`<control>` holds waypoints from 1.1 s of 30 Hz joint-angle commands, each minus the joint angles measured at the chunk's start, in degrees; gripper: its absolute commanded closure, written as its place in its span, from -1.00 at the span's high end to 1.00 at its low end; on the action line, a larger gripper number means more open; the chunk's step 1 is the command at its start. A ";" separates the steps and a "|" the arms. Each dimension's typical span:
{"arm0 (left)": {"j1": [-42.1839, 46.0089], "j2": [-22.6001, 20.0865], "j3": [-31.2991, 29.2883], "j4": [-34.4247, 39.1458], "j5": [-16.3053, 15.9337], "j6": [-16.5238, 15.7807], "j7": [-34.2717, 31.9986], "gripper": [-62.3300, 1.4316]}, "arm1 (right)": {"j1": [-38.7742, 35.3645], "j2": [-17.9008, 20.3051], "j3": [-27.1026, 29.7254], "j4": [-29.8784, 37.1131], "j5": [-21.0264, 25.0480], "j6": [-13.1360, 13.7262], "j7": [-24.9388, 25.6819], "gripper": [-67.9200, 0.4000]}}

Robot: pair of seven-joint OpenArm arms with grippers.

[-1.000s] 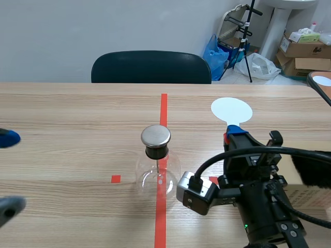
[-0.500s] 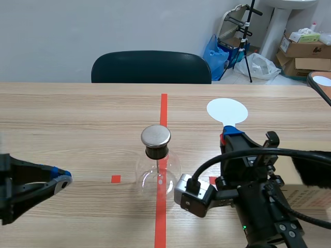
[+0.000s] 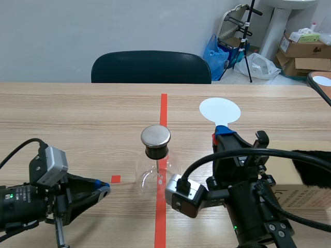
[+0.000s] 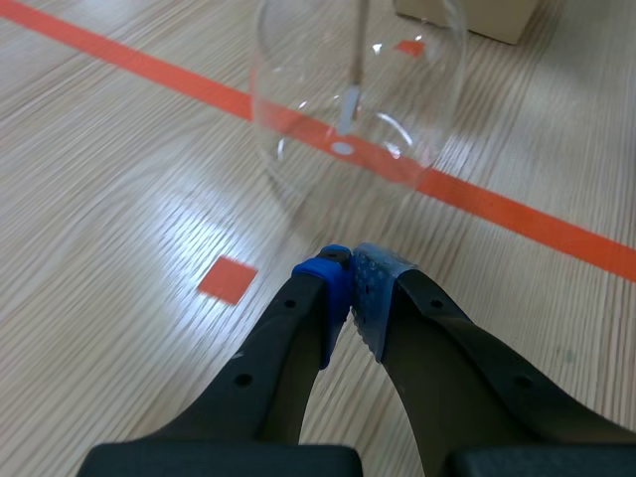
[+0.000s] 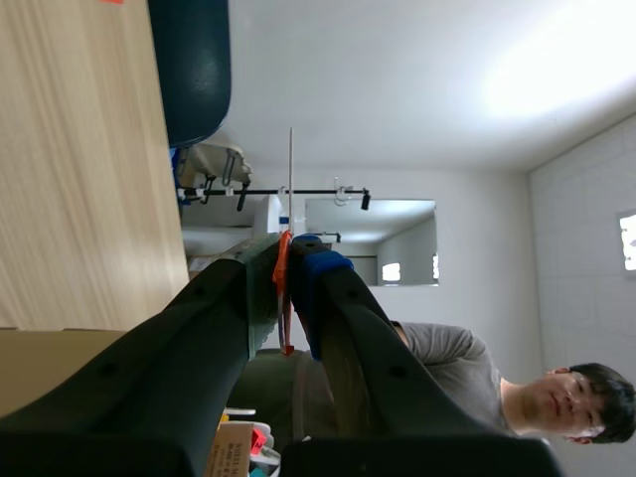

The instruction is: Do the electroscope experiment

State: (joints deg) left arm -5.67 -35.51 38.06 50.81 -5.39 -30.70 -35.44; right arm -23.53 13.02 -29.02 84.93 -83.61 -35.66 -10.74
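One electroscope (image 4: pixel 358 94) just ahead of left end effector (image 4: pixel 350 288)

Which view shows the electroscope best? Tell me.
The scene view: the whole electroscope shows, metal cap to glass bulb. The left wrist view shows only its bulb and inner rod, ahead of the left claw. The right wrist view misses it.

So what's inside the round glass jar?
A thin rod hangs down inside the glass jar, ending near the middle. Its top is hidden inside the black stopper.
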 commanded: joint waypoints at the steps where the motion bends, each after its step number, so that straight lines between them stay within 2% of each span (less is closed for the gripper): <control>1: -0.76 0.17 0.33 0.94 -0.55 -0.33 -0.79 -0.85 | 0.50 0.44 -0.07 1.36 -0.09 -0.50 -0.22 -0.94; 14: -4.35 3.58 3.82 -1.25 -0.79 -0.33 -0.85 -0.85 | 0.50 0.44 -0.22 1.36 -0.09 -0.57 -0.26 -0.94; 33: -4.35 4.09 3.82 -1.25 -0.81 -0.33 -1.20 -0.85 | 0.50 0.46 -0.20 1.36 -0.09 -1.88 -0.90 -0.94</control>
State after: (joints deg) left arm -9.85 -31.57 41.98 48.58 -5.58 -30.68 -35.70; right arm -23.53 13.02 -29.02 84.93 -83.61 -36.71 -11.60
